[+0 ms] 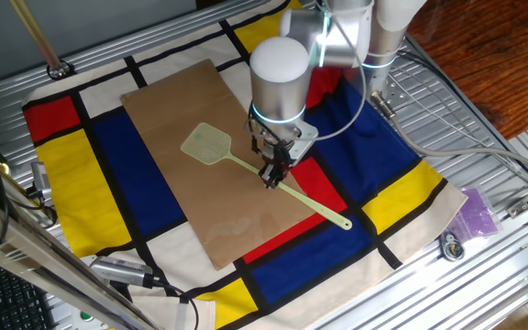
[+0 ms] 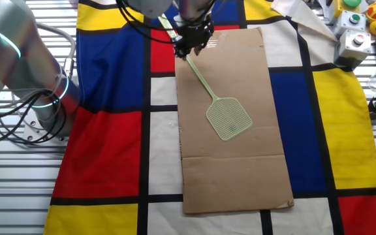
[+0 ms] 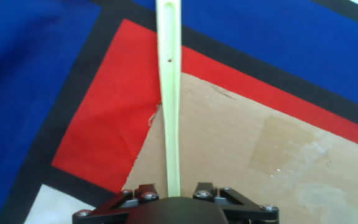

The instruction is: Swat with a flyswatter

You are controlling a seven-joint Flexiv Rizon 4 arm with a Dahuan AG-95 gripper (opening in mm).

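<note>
The pale yellow-green flyswatter [image 1: 246, 165] lies flat on the brown cardboard sheet [image 1: 191, 197]. Its mesh head [image 1: 207, 144] points to the far left and its handle end [image 1: 342, 222] reaches over the red cloth patch. In the other fixed view the head [image 2: 228, 118] lies mid-sheet. My gripper [image 1: 272, 176] is down over the handle about midway along it, also seen in the other fixed view [image 2: 189, 47]. In the hand view the handle [image 3: 169, 93] runs straight up between my jaws, which stand apart on either side with gaps. My gripper [image 3: 173, 194] looks open around the handle.
A cloth of red, blue, yellow and white blocks [image 1: 126, 174] covers the metal table. A purple bag [image 1: 477, 214] and a small round part [image 1: 451, 246] lie at the right edge. Button boxes [image 2: 354, 39] stand at the far corner. Cables [image 2: 18, 117] trail beside the arm base.
</note>
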